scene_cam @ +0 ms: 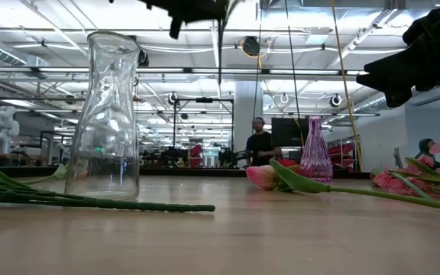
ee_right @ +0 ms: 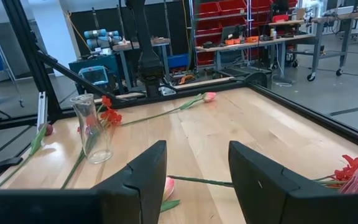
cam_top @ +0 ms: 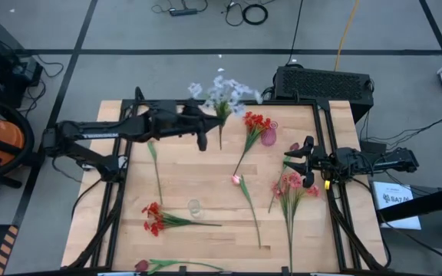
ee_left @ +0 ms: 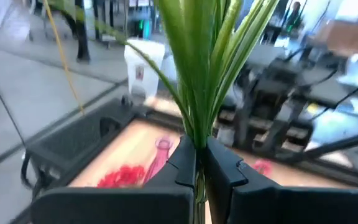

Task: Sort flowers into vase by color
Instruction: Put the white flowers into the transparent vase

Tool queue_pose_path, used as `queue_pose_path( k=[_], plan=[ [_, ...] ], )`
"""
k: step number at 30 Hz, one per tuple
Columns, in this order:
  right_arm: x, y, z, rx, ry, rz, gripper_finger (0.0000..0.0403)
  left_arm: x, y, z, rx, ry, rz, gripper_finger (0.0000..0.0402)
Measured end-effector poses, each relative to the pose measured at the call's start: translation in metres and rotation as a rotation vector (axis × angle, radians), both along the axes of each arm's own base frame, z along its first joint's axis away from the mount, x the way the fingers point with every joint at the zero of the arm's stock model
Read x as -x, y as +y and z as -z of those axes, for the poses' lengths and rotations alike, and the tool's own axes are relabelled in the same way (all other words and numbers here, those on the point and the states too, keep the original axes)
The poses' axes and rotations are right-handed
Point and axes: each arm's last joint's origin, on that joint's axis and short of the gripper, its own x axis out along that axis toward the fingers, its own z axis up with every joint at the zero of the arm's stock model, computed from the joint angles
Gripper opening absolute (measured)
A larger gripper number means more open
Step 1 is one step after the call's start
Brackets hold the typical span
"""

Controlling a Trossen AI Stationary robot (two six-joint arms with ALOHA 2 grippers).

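High view: left gripper (cam_top: 202, 132) carries the pale blue-lavender spray (cam_top: 222, 93) above the table's far edge; transport step under way.
Left wrist view: fingers (ee_left: 182, 163) pinched shut on its green stem. Low view: clear glass vase (scene_cam: 110, 114) stands empty; pink glass vase (scene_cam: 315, 151) farther back. Right wrist view: right gripper (ee_right: 197, 180) waits, jaws apart. Next probably: stem-end lowered into a vase mouth.

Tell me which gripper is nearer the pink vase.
Right. The right gripper hovers open just beside the pink vase, toward the table's right edge. The left gripper is farther off across the table, shut on the pale blue spray.
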Motion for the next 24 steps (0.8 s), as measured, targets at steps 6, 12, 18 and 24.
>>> queue_pose_path(
  k=[6,12,18,24],
  plan=[
    [-0.001,0.0,0.001,0.001,0.006,-0.001,0.0164,0.028,-0.031,-0.01,-0.022,-0.115,0.033,0.0012],
    [-0.001,0.0,0.001,0.001,0.011,0.0,0.0164,0.044,-0.073,-0.002,-0.012,-0.17,0.077,0.0012],
    [-0.001,0.0,0.001,0.002,0.012,0.0,0.0164,0.062,-0.115,-0.006,-0.024,-0.194,0.139,0.0011],
    [-0.001,0.0,0.001,0.002,0.011,0.0,0.0164,0.084,-0.138,-0.016,-0.096,-0.222,0.19,0.0011]
  ],
)
